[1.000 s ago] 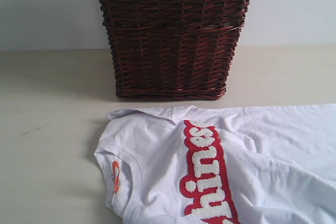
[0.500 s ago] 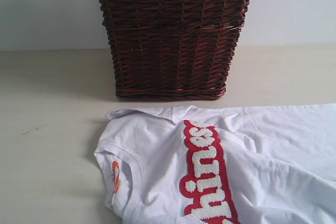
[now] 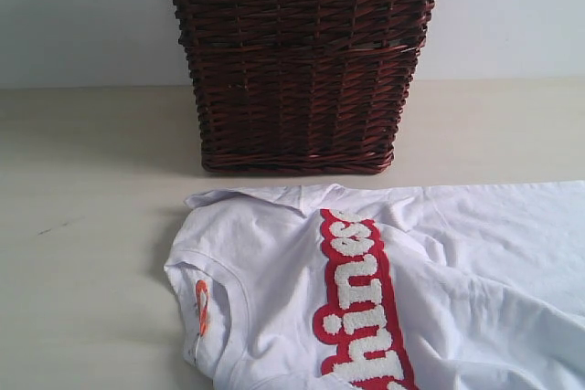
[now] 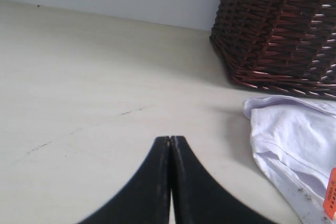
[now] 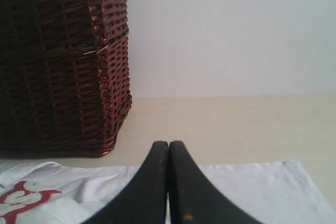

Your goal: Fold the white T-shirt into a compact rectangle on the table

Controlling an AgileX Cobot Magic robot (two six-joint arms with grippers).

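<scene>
basket (image 3: 297, 70) on table (image 3: 82, 226), back-ctr, wall (image 3: 512, 15) behind | T-shirt (image 3: 439, 289) flat on table just in frt of basket, small gap | shirt runs off R edge of ext view | neck tag (image 3: 201, 306) at shirt's L end

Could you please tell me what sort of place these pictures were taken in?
Probably a staged laundry-folding bench rather than a home: a pale table against a plain white wall, with a dark wicker basket and a white T-shirt on it.
</scene>
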